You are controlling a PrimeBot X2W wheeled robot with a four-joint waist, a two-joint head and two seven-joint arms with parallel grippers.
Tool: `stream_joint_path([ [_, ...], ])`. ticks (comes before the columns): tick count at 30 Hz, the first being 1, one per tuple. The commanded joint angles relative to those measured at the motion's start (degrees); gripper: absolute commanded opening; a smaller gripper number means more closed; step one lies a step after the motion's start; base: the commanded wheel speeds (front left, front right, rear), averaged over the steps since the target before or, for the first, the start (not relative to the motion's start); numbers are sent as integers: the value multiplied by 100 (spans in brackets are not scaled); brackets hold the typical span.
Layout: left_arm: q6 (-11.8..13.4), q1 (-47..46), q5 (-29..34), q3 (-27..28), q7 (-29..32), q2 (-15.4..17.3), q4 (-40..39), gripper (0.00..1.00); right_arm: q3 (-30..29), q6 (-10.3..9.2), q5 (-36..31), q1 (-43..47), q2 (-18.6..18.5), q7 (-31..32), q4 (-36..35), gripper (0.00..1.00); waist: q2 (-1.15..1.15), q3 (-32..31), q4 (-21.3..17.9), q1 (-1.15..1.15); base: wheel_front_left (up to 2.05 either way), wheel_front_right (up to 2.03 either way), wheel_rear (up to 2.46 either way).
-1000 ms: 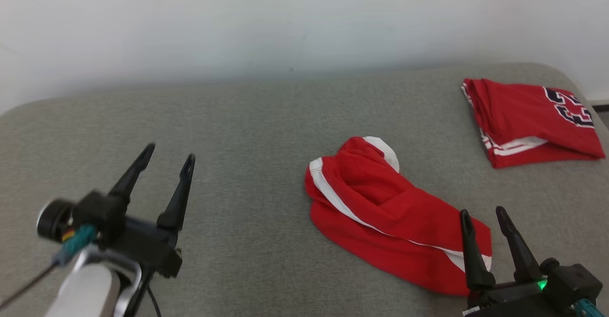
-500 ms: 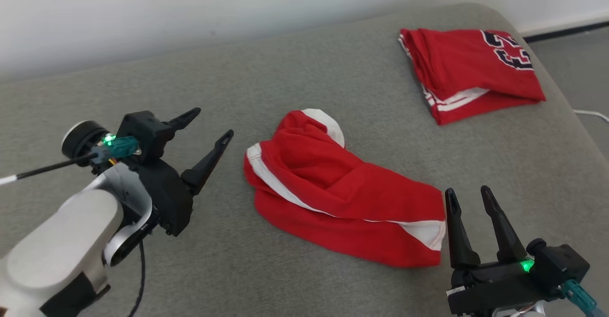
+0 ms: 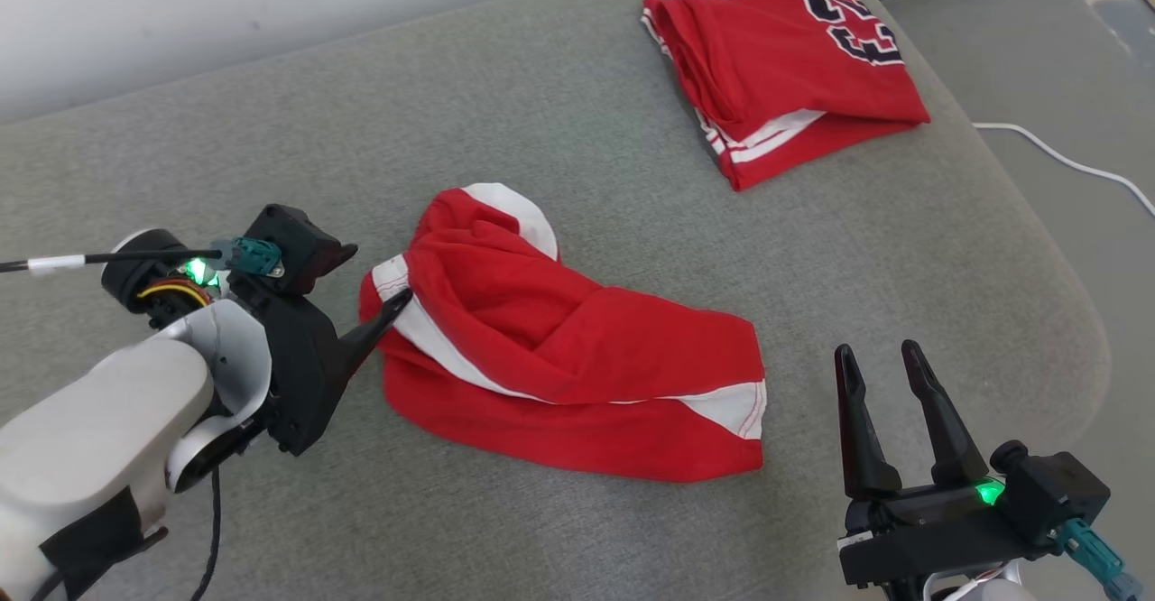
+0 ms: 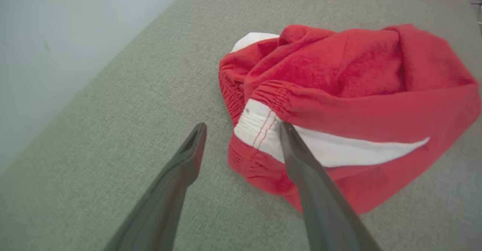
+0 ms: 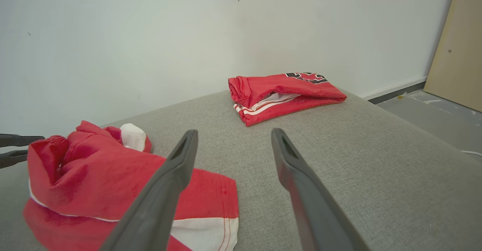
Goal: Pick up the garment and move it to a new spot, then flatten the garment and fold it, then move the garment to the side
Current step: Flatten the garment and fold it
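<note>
Left gripper (image 3: 372,274) has advanced to the crumpled red garment (image 3: 559,348) at frame centre, jaws wide, 1 fingertip at its white band. Right gripper (image 3: 877,351) waits open, lower right. Recommended: straddle the waistband edge fully before pinching.

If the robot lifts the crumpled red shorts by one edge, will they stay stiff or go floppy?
Probably floppy: the crumpled red shorts lie in soft bunched folds, so they'd likely droop from the pinch. They look thin and light. Pushed across the grey cushion, they'd probably wrinkle, not slide.
</note>
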Motion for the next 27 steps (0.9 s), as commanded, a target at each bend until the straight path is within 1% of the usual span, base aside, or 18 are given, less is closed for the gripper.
stream_joint_path([
  [1,9,41,-94,-17,77,27,3,100,1,-16,59,-3,13,-25,3,100,-1,83,-111,-1,0,0,0],
  [5,9,302,61,-28,494,-7,-158,100,6,-16,56,-41,4,-25,-6,100,-1,117,-145,-1,0,0,0],
  [9,10,376,130,-26,528,-80,-150,100,-2,-16,40,-99,-30,-26,-32,100,-1,172,-134,-1,0,0,0],
  [10,10,380,175,-26,509,-110,-145,38,-10,-16,31,-99,-34,-26,-42,100,-1,181,-121,-1,0,0,0],
  [11,10,375,159,-26,460,-148,-147,0,-34,-16,20,-97,-36,-25,-53,100,-1,189,-95,-1,0,0,0],
  [17,10,168,329,-26,-25,-262,4,0,-86,-16,-30,-9,-86,-25,-71,100,-1,106,159,-1,0,0,0],
  [21,10,154,317,-27,-347,-324,74,0,-105,-16,-50,15,-150,-26,-35,100,-1,-35,457,-1,0,0,0],
  [27,10,239,163,-27,-954,-292,253,0,-72,-16,-62,51,-232,-26,1,100,-1,-289,894,-1,0,0,0],
])
